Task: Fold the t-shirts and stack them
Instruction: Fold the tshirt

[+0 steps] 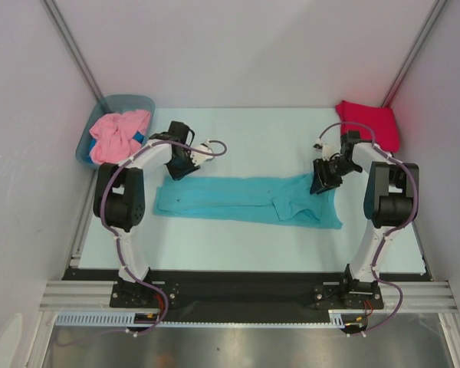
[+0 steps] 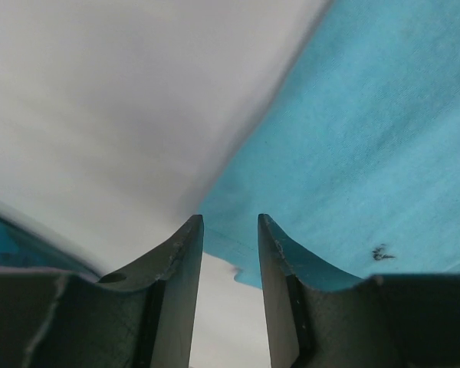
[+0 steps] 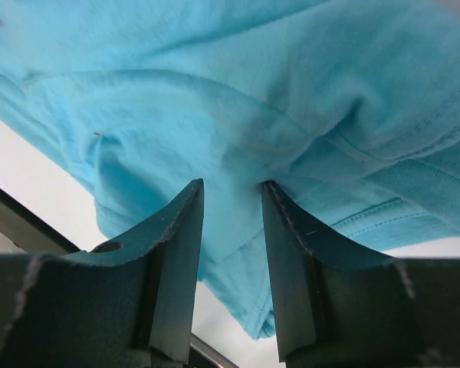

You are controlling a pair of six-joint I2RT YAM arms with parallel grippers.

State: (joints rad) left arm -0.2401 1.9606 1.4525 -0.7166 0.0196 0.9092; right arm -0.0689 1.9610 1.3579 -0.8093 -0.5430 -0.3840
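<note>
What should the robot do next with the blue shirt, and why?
Probably pinch both tools shut on the turquoise shirt. The left tool and right tool each sit at its far edge with jaws apart, cloth at the gap, so nothing is gripped for folding yet.

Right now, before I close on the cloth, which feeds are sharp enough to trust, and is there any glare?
Top external: evenly lit, sharp, soft shadows only. Left wrist: table washed out white, turquoise shirt fairly sharp, fingers crisp. Right wrist: shirt folds crisp, no glare.
</note>
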